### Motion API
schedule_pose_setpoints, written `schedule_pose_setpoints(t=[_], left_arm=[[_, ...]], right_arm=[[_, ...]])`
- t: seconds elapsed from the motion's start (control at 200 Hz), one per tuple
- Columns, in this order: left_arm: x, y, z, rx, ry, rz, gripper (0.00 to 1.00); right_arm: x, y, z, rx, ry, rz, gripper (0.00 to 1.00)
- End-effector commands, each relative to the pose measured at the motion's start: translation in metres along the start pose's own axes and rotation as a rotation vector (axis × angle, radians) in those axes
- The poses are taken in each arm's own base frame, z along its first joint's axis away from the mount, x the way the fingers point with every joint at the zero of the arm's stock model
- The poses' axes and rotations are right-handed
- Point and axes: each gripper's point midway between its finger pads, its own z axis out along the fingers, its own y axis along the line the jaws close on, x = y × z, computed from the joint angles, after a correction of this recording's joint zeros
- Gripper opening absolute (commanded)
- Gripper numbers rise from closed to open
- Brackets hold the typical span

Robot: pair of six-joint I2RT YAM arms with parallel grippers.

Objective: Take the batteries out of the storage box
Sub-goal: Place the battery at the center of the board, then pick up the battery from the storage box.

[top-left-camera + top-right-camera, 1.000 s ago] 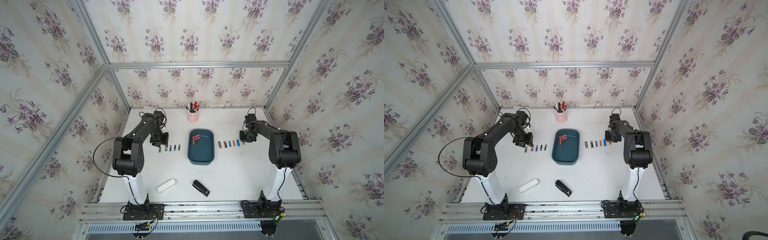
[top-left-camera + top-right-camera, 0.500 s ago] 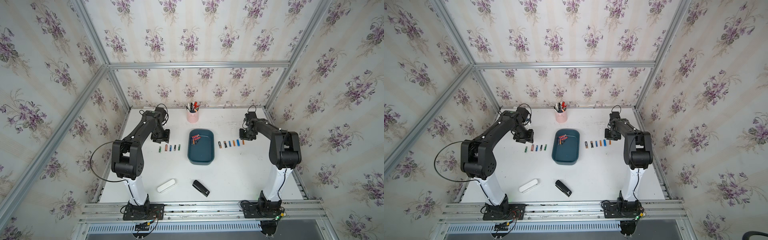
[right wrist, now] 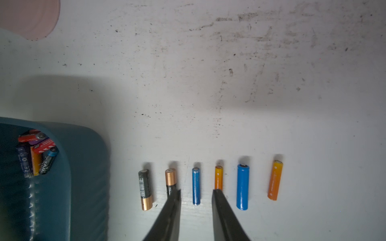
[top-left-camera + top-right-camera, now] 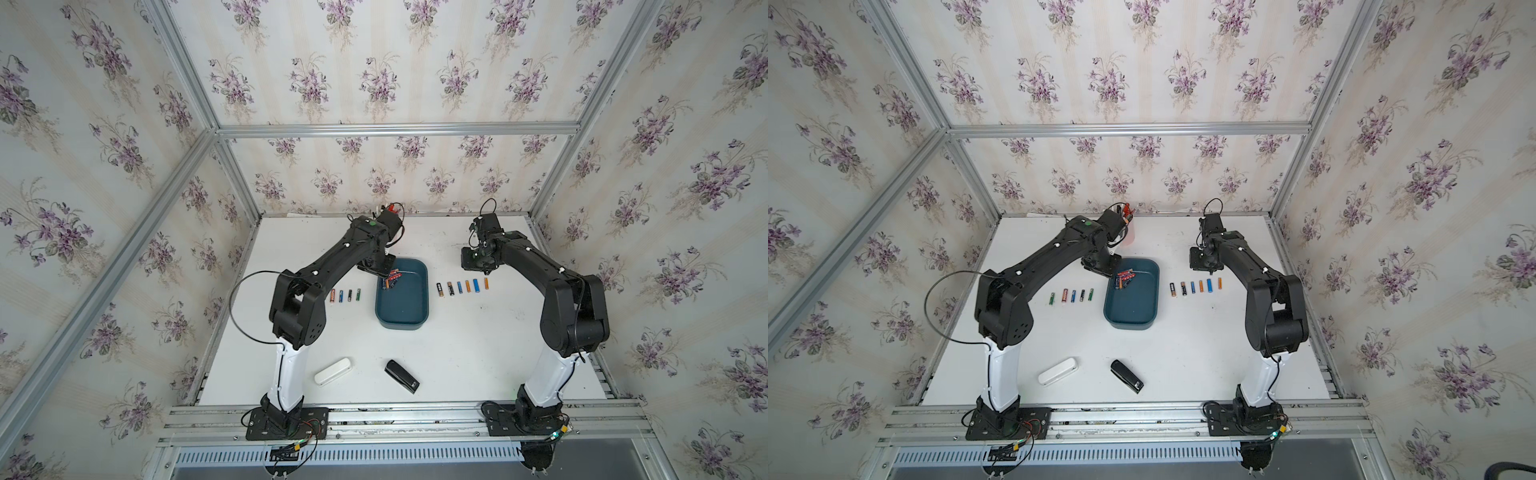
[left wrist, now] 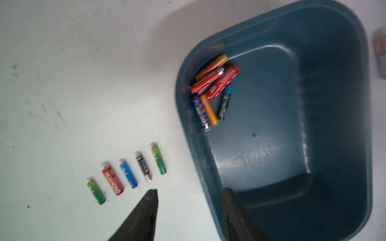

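The shallow dark teal-blue plastic storage box [image 4: 405, 309] sits in the middle of the white surface [image 4: 478, 353]. A loose pile of small cylindrical batteries [image 5: 213, 91], wrapped in red, orange, purple, dark blue and black, lies in the box's far left corner, some resting across others.

Between the box and the surface's left edge lies a row of five batteries [image 4: 1065, 295], side by side but apart: green, red, blue, black, green. Between the box and the right edge lies a row of six batteries [image 3: 243, 185]: two black-and-copper, a slim blue, a slim orange, a thicker blue and an orange.

The left tool [image 5: 190, 190] hangs over the box's left wall near the pile. Its jaws are moderately apart with nothing between them, one finger over the surface and the other over the box.

The right tool [image 3: 196, 191] hangs over the surface just on the far side of the row of six. Its jaws are narrowly parted and hold nothing; in the wrist view the slim blue cell shows through the gap.
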Motion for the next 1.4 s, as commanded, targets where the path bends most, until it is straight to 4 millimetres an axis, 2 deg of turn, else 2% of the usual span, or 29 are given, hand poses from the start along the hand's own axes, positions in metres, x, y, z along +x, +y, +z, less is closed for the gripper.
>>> schedule_pose_setpoints(t=[0.0, 0.11, 0.195, 0.58, 0.879, 1.129, 1.394], left_arm=[[-0.012, -0.018, 0.018, 0.004, 0.002, 0.059, 0.55], [-0.02, -0.036, 0.039, 0.009, -0.006, 0.114, 0.54], [-0.02, -0.042, 0.051, 0.008, 0.014, 0.124, 0.54], [-0.015, -0.038, 0.088, -0.033, 0.072, 0.14, 0.5], [-0.008, -0.04, 0.097, -0.023, 0.097, 0.134, 0.38], [0.006, -0.046, 0.113, 0.007, 0.168, 0.118, 0.3], [0.011, -0.05, 0.109, 0.037, 0.192, 0.097, 0.19]], right_arm=[[-0.004, 0.007, -0.008, -0.03, -0.019, 0.017, 0.31], [-0.004, 0.006, -0.011, -0.024, -0.02, 0.01, 0.32], [-0.004, 0.007, -0.011, -0.026, -0.019, 0.007, 0.32], [-0.007, 0.005, -0.009, -0.01, -0.013, 0.001, 0.31], [-0.01, 0.003, -0.013, 0.0, -0.021, 0.0, 0.3], [-0.009, 0.004, -0.017, 0.001, -0.029, -0.005, 0.3], [-0.008, 0.006, -0.02, -0.019, -0.04, 0.002, 0.3]])
